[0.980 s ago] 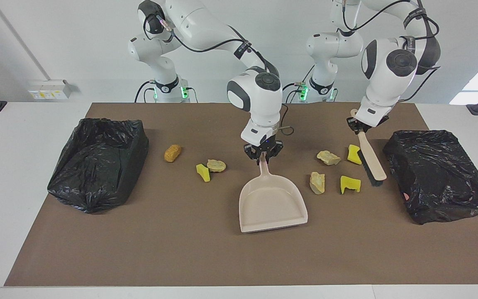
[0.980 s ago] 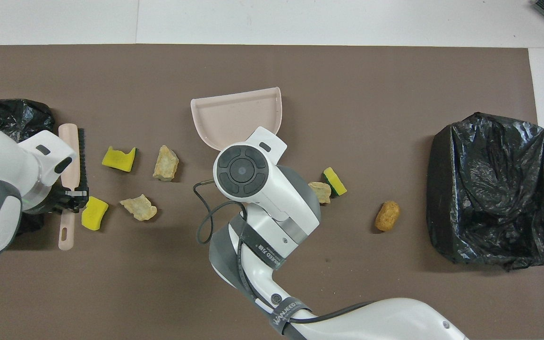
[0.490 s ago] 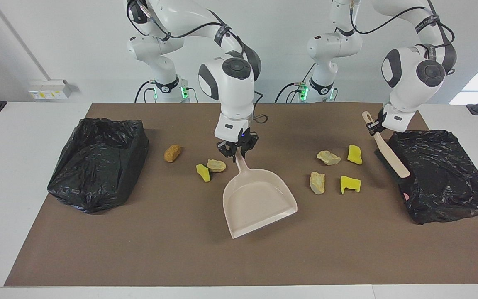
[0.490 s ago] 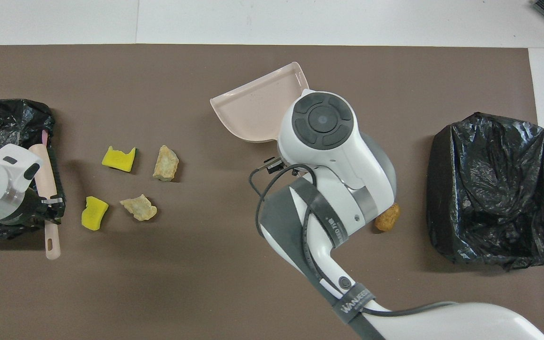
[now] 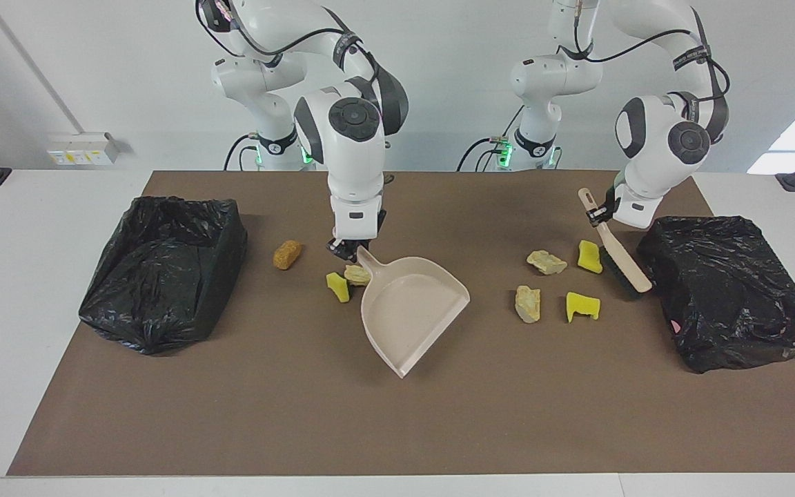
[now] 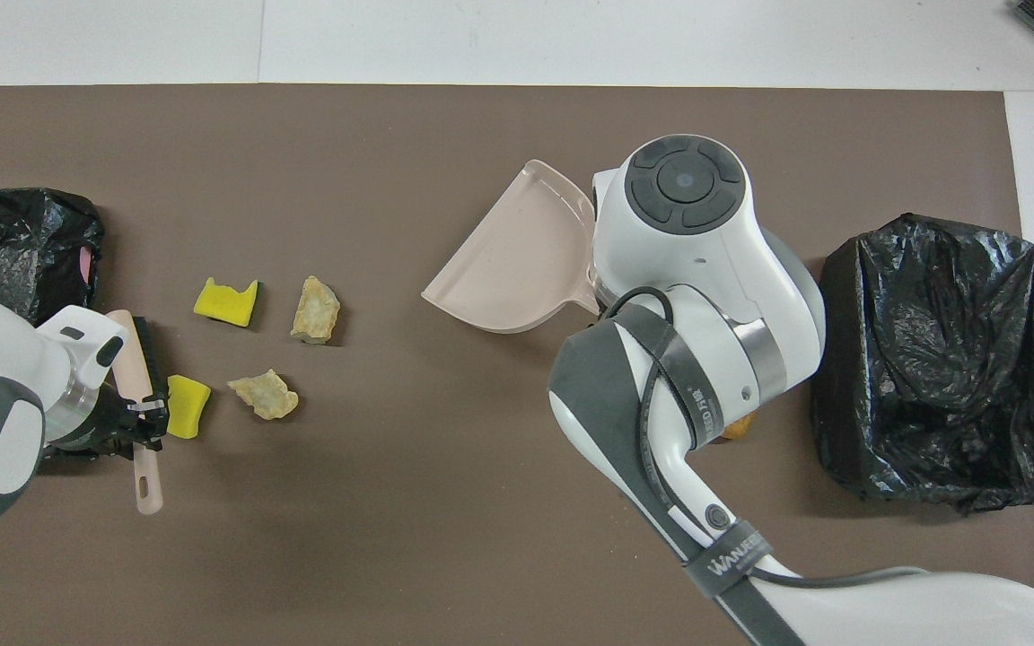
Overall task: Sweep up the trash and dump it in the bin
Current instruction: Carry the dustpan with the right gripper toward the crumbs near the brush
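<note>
My right gripper (image 5: 350, 248) is shut on the handle of the beige dustpan (image 5: 411, 307), which is turned with its mouth toward the left arm's end of the table. A yellow sponge chunk (image 5: 337, 286) and a tan lump (image 5: 356, 275) lie right beside the handle. An orange-brown lump (image 5: 287, 254) sits nearer the bin (image 5: 163, 269). My left gripper (image 5: 601, 215) is shut on the brush (image 5: 620, 266), whose bristles stand beside a yellow chunk (image 6: 187, 405). More trash lies between brush and dustpan: two tan lumps (image 6: 264, 395) (image 6: 315, 309) and a yellow chunk (image 6: 225, 301).
Two bins lined with black bags stand on the brown mat, one at the right arm's end (image 6: 939, 359) and one at the left arm's end (image 5: 729, 290). The brush head is close to that second bin's edge. White table surrounds the mat.
My right gripper carried the dustpan toward the right arm's end and turned its mouth sideways. My left gripper swung the brush out over the nearby bin, then back down beside the yellow chunk.
</note>
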